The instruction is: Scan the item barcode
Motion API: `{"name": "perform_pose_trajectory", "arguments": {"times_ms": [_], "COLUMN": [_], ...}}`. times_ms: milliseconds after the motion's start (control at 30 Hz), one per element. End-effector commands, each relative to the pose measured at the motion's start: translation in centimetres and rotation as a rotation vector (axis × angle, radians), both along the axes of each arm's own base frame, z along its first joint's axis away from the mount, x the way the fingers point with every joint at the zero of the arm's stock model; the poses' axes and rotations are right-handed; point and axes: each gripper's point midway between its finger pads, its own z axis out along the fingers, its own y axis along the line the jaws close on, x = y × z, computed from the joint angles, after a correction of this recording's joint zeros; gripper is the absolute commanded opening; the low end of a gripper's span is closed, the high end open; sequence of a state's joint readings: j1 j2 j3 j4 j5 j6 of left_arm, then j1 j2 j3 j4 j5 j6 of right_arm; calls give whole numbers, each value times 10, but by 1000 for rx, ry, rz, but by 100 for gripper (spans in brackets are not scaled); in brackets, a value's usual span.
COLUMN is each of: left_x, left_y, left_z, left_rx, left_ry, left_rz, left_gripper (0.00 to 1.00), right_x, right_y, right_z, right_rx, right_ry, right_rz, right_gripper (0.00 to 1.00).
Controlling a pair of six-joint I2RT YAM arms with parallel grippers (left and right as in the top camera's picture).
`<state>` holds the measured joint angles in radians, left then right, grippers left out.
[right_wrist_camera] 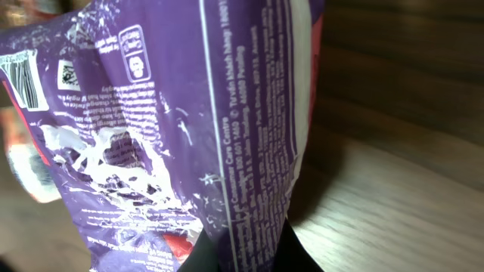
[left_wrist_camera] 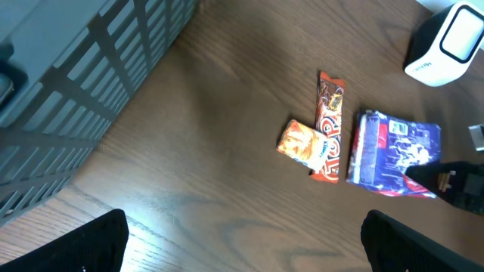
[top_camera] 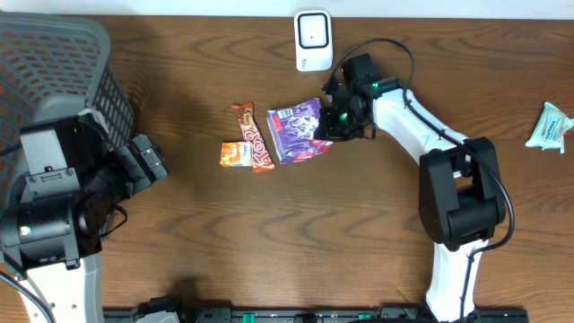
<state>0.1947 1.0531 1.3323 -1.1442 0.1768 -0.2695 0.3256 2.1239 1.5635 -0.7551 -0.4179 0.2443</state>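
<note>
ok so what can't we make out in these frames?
Overhead: right gripper fingertips are hidden under its own wrist.
Right wrist: purple packet fills the frame; its barcode is cut off by the left edge, and some of the print is too blurred to read.
Overhead: teal packet sits at the right edge, too small to identify.
Left wrist: scanner is clipped by the top-right corner.

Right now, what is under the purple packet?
The wood table shows at the edges of the purple packet, and nothing sticks out from below. The spot right beneath is covered by the packet itself.
</note>
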Motion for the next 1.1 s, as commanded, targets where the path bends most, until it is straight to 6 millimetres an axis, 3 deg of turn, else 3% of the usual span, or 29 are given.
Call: {"name": "perform_pose_trajectory", "arguments": {"times_ms": [0, 100, 200, 300, 400, 467, 700, 800, 900, 1033, 1067], "left_x": [0, 0, 0, 0, 0, 0, 0, 0, 0, 0, 0], "left_y": [2, 2, 2, 2, 2, 2, 2, 2, 2, 2, 2], "left_z": [3, 3, 3, 3, 3, 3, 3, 3, 3, 3, 3], "left_rx": [4, 4, 4, 4, 4, 4, 4, 4, 4, 4, 4], "left_ry": [-8, -8, -8, -8, -8, -8, -8, -8, -8, -8, -8], "left_rz": [10, 10, 11, 11, 10, 11, 10, 11, 10, 10, 10], "left_gripper": [98, 98, 98, 98, 98, 98, 98, 98, 98, 98, 98], "right_x": [25, 31, 34, 20, 9, 3, -7, -12, -16, -19, -20], "right_y": [-32, -56, -104, -148, -163, -166, -163, -146, -121, -68, -53], "right_z": [33, 54, 84, 121, 142, 143, 84, 62, 56, 55, 53], "right_rx": [-193, -343, -584, -813, -965, -1027, -1125, -1121, -1084, -970, -927], "right_ry": [-152, -212, -268, -330, -389, -403, -315, -275, -286, -335, -340], "right_rz": [-35, -81, -282, -491, -539, -542, -462, -399, -349, -287, -270], "right_gripper": [1, 1, 1, 1, 1, 1, 1, 4, 22, 62, 68]}}
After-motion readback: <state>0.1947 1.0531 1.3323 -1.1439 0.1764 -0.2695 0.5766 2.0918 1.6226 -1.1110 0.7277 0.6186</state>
